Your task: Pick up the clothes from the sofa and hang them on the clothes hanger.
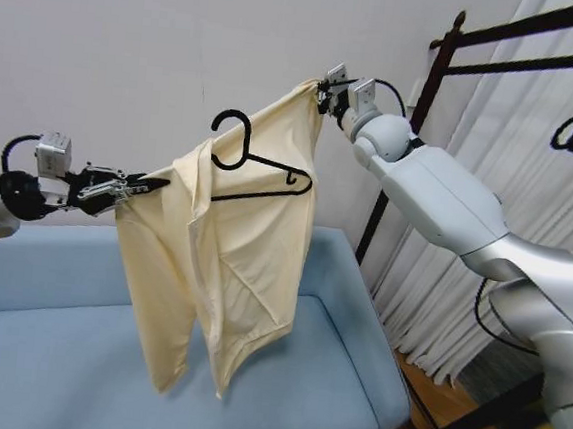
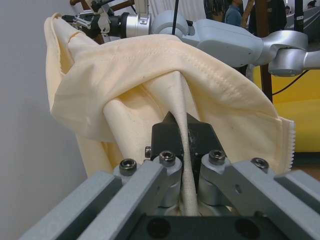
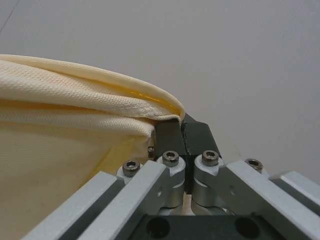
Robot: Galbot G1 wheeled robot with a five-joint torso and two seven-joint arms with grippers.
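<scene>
left gripper [image 1: 157,182], out over the left half of the light blue fabric sofa [image 1: 43,354], is pinched shut on a fold of the pale cream-yellow cloth shirt [image 1: 247,261]. in the left wrist view the cloth runs down between its two black fingertips [image 2: 167,134], which press it from both sides. right gripper [image 1: 323,95], higher up and above the sofa's right end, is likewise clamped on the shirt. in the right wrist view its dark pads meet on a stitched hem with no gap between them. the shirt is stretched between the two grippers, sloping up toward the right one, and the rest hangs in loose folds over the sofa's seat. a thin black plastic clothes hanger [image 1: 245,141] sits against the front of the shirt, above the sofa's middle, hook upward. one shoulder bar lies across the cloth, and the other side is hidden by a fold. a dark slim-poled clothes rack [image 1: 431,82] stands just beyond the sofa's right end, beside a white curtain [image 1: 509,194].
</scene>
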